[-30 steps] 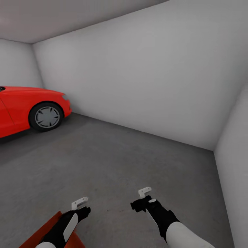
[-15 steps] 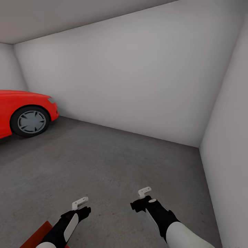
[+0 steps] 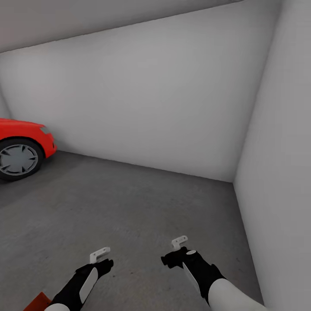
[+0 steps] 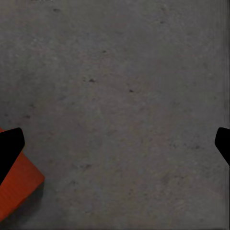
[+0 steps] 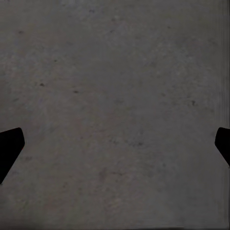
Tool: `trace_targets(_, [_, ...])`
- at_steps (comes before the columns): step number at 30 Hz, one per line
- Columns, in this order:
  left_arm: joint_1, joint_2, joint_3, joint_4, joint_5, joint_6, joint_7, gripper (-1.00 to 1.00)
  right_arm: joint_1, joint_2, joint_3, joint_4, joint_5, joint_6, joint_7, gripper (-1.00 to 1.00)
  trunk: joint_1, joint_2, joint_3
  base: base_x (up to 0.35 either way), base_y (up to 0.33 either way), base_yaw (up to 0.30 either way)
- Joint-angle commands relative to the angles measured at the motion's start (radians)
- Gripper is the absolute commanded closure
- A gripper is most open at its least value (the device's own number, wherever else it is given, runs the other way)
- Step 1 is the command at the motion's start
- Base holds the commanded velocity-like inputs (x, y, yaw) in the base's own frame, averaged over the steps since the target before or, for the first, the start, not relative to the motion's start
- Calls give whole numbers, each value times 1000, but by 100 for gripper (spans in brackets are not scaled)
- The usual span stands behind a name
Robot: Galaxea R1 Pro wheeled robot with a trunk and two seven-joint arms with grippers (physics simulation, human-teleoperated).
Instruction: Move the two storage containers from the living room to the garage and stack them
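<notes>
I am in the garage, over the grey concrete floor (image 3: 129, 207). One corner of an orange-red storage container (image 3: 38, 302) lies on the floor beside my left arm, cut off by the picture's lower edge. In the left wrist view the same container (image 4: 17, 189) sits near one dark fingertip (image 4: 9, 148). My left gripper (image 3: 100, 255) hangs open above bare concrete, holding nothing. My right gripper (image 3: 179, 242) is open too, with only floor (image 5: 115, 96) between its fingers (image 5: 9, 148).
The front of a red car (image 3: 21, 147) stands at the far left. A white back wall (image 3: 142, 108) closes the room ahead, and a white side wall (image 3: 280, 172) runs close along my right. Open concrete lies between me and the back wall.
The whole view has swung to the right: the car and the container have slid toward the picture's left edge, and the right wall fills more of it. Both arms keep their pose.
</notes>
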Motion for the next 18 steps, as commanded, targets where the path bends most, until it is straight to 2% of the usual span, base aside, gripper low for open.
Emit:
trace_targets(1, [0,-1,2,-3,11,6,5,-100,0,0,0,-2,11,6,4,-100,0,-1,0,0,0,-214])
trace_targets(18, [0,-1,2,-3,11,8,5,-100,0,0,-1,-2,11,6,5,-100,0,-1,19,0,0,-214])
